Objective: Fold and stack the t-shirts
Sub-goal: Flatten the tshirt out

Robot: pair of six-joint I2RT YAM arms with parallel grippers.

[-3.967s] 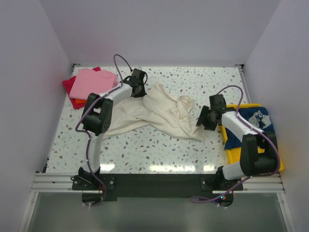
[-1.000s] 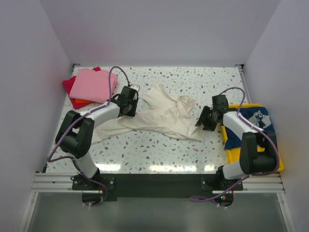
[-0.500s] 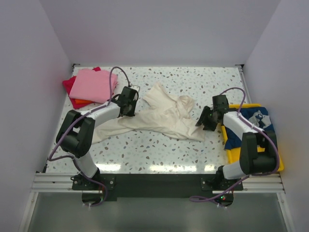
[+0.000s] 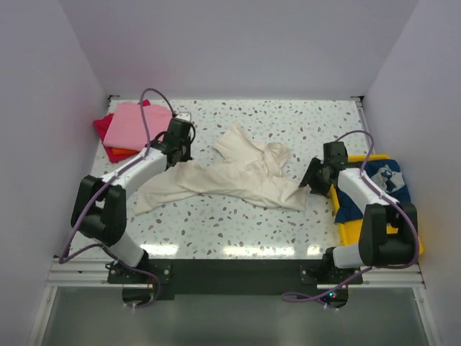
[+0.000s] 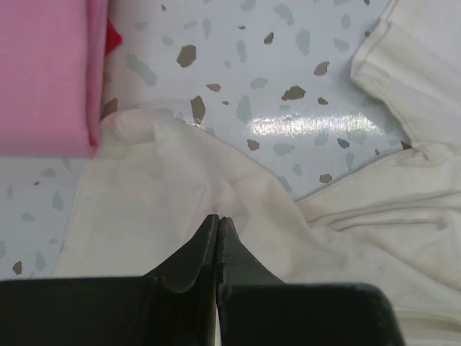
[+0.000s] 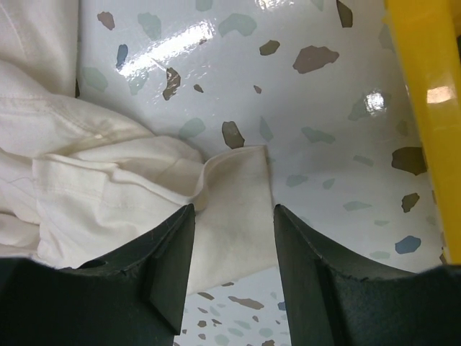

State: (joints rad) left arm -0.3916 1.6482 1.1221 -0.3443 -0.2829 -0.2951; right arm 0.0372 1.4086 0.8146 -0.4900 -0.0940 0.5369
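- Left claw (image 5: 217, 220) is clenched, tips pinching a ridge of the cream t-shirt (image 5: 158, 209); only its wrist view shows this.
- Right claw (image 6: 233, 209) stands released, astride the shirt's corner, with the yellow tray (image 6: 421, 94) at three o'clock.
- From above, the pink t-shirt (image 4: 133, 124) lies at ten o'clock.

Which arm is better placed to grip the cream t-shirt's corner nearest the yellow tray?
Right: the right gripper is open astride that corner of the cream t-shirt; the left gripper is shut on its far end.
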